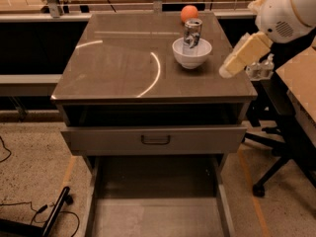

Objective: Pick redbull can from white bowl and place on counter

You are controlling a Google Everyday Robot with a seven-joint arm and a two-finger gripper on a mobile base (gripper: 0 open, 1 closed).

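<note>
The redbull can (pixel 192 33) stands upright inside the white bowl (pixel 191 54), at the back right of the counter (pixel 118 63). My gripper (pixel 228 71) hangs from the white arm at the right. It hovers over the counter's right edge, to the right of the bowl and a little nearer the front. It is apart from the bowl and the can and holds nothing.
An orange ball (pixel 189 13) lies on the counter just behind the bowl. Below the top, one drawer (pixel 155 139) is slightly pulled out and a lower one (pixel 158 201) is fully out. A chair base (pixel 274 172) and small bottles (pixel 261 65) stand to the right.
</note>
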